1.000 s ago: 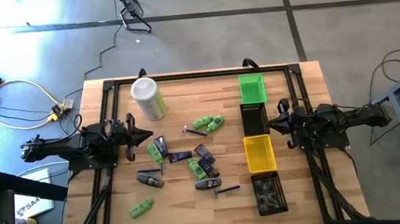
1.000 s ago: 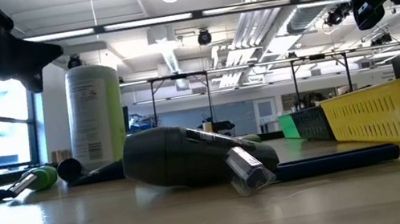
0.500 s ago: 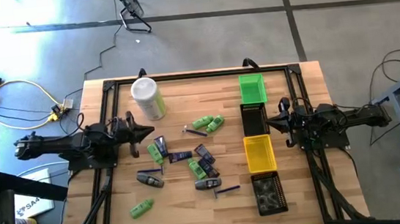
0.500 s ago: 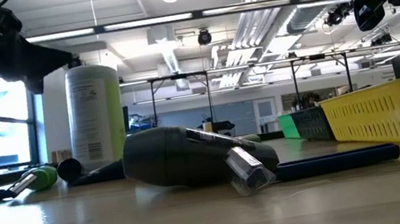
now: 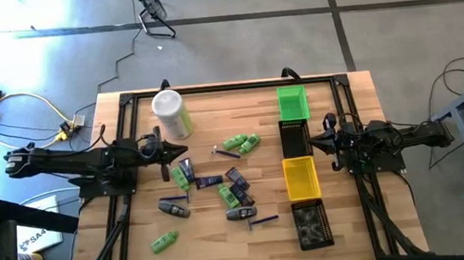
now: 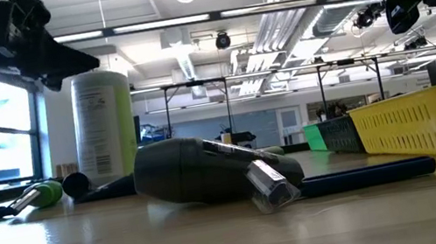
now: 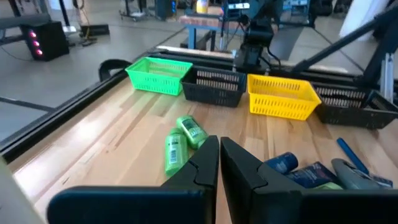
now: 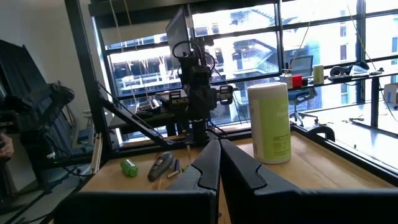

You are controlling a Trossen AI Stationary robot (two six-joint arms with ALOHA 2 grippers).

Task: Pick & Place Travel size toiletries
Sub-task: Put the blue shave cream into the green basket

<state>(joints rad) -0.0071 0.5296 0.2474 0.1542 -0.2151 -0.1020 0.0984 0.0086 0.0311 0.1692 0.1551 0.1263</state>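
Observation:
The travel size toiletries lie loose on the wooden table's middle: bright green mini bottles, blue-purple tubes, dark grey tubes and three thin blue razors. My left gripper hangs shut above the table at the left side of this scatter, pointing toward the bins. In its wrist view two green bottles lie just ahead. My right gripper waits shut at the table's right, over the black bin, holding nothing.
A tall pale-green canister with a white lid stands at the far left, close to my left arm. A row of bins runs along the right: green, black, yellow and another black. A black frame edges the table.
My left gripper has reached out from the table's left edge toward the toiletries in the middle and has risen a little, staying shut. The toiletries lie as before.

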